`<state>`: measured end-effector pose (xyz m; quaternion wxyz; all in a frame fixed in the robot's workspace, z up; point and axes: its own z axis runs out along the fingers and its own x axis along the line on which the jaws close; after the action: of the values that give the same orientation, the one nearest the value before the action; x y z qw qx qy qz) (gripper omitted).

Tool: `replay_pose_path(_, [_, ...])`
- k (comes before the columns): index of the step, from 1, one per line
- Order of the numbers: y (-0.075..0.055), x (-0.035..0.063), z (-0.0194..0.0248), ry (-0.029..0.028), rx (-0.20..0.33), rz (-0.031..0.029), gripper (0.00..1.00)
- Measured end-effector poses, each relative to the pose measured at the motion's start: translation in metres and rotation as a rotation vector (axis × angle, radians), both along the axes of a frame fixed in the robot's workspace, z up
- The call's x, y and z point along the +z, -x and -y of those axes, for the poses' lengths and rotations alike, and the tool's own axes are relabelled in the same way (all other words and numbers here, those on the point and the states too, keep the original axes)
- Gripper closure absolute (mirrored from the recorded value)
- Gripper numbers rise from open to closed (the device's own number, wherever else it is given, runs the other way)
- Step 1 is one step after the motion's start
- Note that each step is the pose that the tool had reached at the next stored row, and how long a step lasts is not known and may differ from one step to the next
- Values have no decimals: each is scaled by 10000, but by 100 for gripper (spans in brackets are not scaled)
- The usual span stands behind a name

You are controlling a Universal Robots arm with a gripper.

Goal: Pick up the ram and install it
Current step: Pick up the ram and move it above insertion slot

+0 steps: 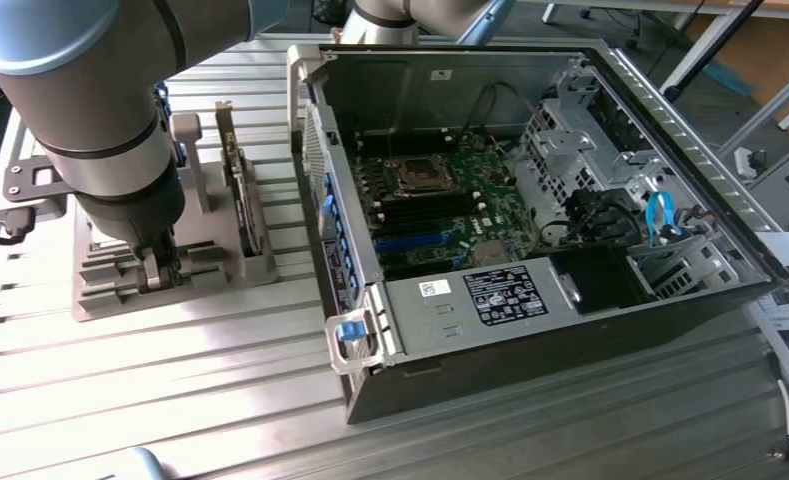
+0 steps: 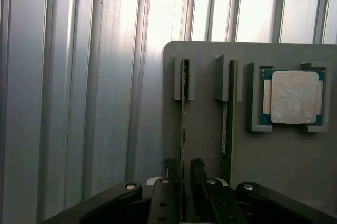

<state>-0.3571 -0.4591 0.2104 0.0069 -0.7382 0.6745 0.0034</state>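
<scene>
Straddling the ram in its grey holder, gripper unclosed

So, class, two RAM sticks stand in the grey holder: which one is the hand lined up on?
The stick farther from the silver processor: the hand's open fingers flank it. The other stick, beside the processor, stands free.

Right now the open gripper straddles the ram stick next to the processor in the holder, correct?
Not quite. In the wrist view the open gripper straddles the ram farther from the processor; the other ram is the one next to it. Both stand in the holder.
</scene>
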Motion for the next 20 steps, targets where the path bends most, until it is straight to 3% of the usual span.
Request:
replay_pose_path(8, [0,0,0,0,0,0,76])
replay_pose_path(9, [0,0,0,0,0,0,84])
replay_pose_path(17, [0,0,1,-2,-1,0,84])
replay_pose_path(20, [0,0,1,-2,0,0,88])
